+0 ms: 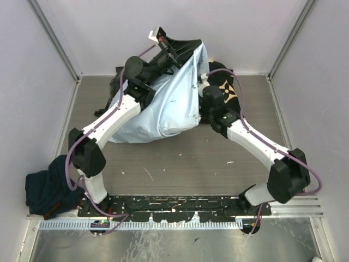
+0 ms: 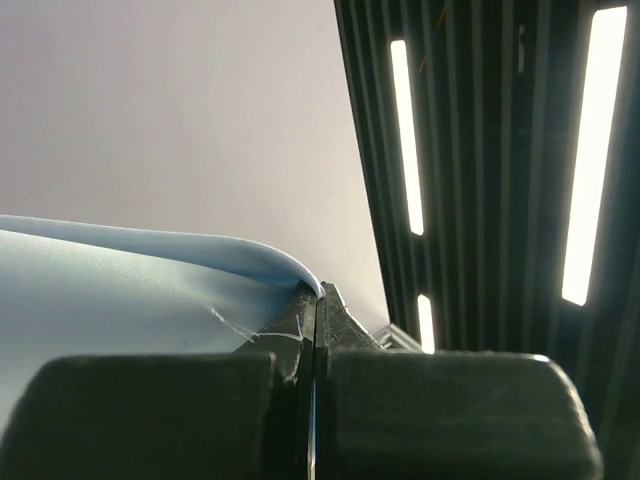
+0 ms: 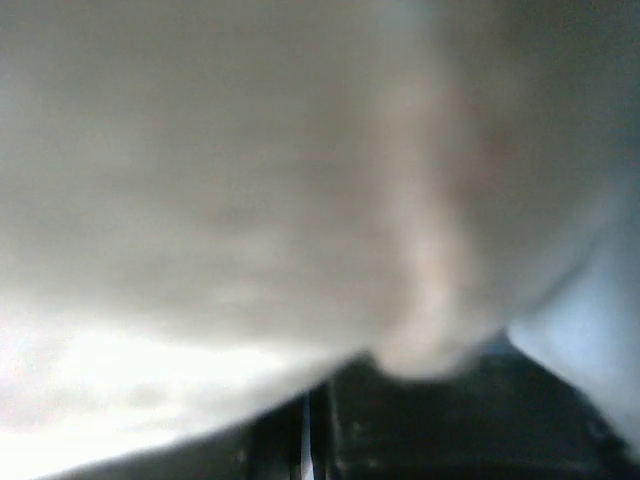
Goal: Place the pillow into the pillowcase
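Clenched hard, the left gripper [image 2: 318, 295] is seen with its jaws pressed together on the top hem of the pillowcase [image 1: 163, 103]; a fold of light blue fabric is pinched right at the fingertips [image 2: 340, 322], and from there the cloth is drawn off to the left of the wrist view in a smooth sheet; a pale wall and bright ceiling light strips [image 2: 590, 150] are caught behind it. From overhead, that gripper is held high over the far side of the table [image 1: 191, 158], and the pillowcase is hung from it like a sack; its upper part is stretched flat, its lower part is swollen round and set down on the table between the two arms.

Over to the right gripper [image 3: 305, 435]: only the dark roots of its fingers are shown at the bottom of a badly blurred view, so whether it is clamped or released cannot be told; the frame is filled by the pillow [image 3: 250, 180], cream-white and close to the lens, with a sliver of blue case at the right edge. From above, the right wrist is tucked against the right side of the case, and the pillow itself is hidden there. Just behind that wrist a black cloth with tan flower motifs [image 1: 228, 90] is laid on the table; a dark blue cloth [image 1: 43, 188] is bunched at the near left, beside the left arm's base.
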Motion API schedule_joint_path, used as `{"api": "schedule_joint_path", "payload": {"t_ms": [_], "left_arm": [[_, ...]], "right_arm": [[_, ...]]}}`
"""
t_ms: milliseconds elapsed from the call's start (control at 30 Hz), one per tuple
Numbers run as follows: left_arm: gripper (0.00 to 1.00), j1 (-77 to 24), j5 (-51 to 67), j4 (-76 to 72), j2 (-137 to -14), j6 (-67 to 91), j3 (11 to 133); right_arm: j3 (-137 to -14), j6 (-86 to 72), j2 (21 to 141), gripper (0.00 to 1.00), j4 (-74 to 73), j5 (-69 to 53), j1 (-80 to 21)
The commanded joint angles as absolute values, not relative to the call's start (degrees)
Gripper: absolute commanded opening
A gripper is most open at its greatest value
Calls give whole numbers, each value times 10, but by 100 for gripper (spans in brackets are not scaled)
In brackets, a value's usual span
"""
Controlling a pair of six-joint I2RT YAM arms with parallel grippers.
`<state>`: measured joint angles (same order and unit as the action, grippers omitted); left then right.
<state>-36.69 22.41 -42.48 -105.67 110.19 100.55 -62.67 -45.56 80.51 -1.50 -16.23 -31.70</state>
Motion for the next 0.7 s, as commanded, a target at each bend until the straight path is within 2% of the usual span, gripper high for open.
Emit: {"api": "schedule_joint_path", "payload": {"t_ms": [0, 167, 367, 433, 667], "left_arm": [[0, -388, 267, -362, -1013, 1040, 1025], [0, -379, 231, -388, -970, 1031, 903], [0, -364, 218, -385, -949, 991, 822], [0, -354, 212, -409, -950, 1003, 794], [1, -323, 199, -549, -998, 1075, 720]], "right_arm": [[-710, -485, 888, 0, 79, -263, -365], [-799, -498, 979, 1, 106, -294, -377], [-863, -518, 1075, 1, 131, -333, -382], [-833, -506, 1060, 1, 116, -308, -378], [-639, -465, 901, 0, 83, -212, -338]]}}
